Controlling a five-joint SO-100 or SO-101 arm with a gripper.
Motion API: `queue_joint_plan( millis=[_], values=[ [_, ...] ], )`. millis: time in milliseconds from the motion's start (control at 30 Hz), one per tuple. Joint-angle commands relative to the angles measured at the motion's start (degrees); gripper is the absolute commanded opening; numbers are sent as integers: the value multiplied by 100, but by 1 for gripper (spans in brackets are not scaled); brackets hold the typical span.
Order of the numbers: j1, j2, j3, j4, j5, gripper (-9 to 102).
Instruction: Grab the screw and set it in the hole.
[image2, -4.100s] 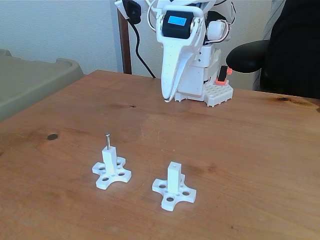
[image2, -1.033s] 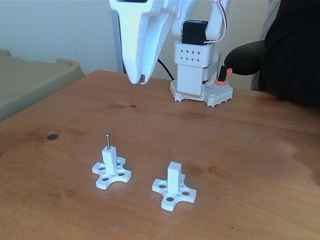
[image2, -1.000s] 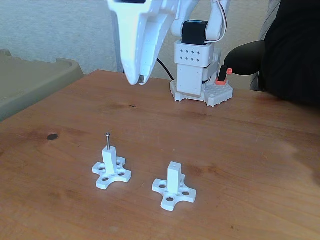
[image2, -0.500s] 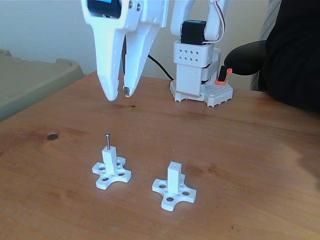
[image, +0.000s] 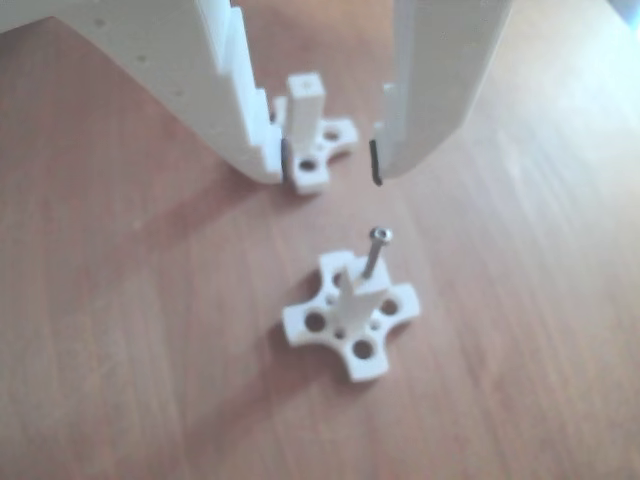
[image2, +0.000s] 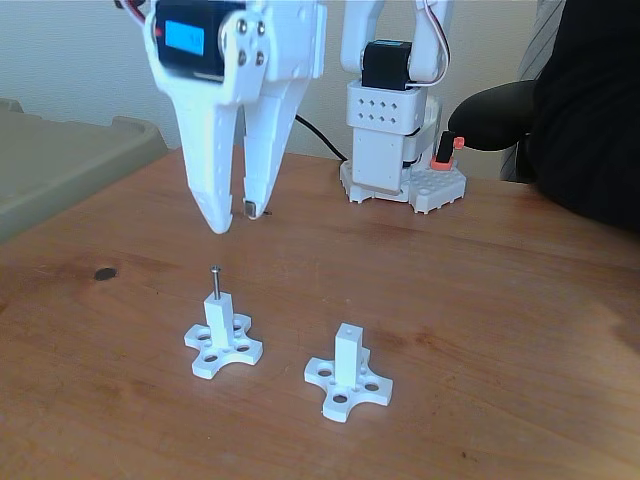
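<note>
A thin grey screw (image2: 214, 281) stands upright in the post of the left white cross-shaped piece (image2: 222, 343). The right piece (image2: 347, 372) has a bare post with the tiny hole (image2: 348, 329) in its end face. My gripper (image2: 235, 220) hangs open a little above the screw, slightly behind it, with nothing held. In the other view the gripper (image: 330, 168) points down with its jaws apart. There the screw (image: 377, 250) rises from the near piece (image: 352, 312). The second piece (image: 308, 125) lies farther off, seen between the fingers, and the hole (image: 306, 86) shows on its post.
The arm's white base (image2: 390, 135) stands at the back of the wooden table with an orange-topped part (image2: 445, 150) beside it. A person's dark sleeve (image2: 585, 100) is at the right. An olive bin (image2: 60, 165) sits at the left edge. A dark knot (image2: 104, 273) marks the wood.
The gripper has come forward and left from near the arm's base to just above the screw. Its jaws have gone from shut to open. The screw and both pieces have not moved.
</note>
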Motion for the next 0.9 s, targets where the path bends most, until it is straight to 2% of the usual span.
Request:
queue_joint_plan(
  millis=[0,867],
  values=[
    [18,-53,-615,-167,35,9],
    [62,-598,-1063,0,26,9]
  ],
)
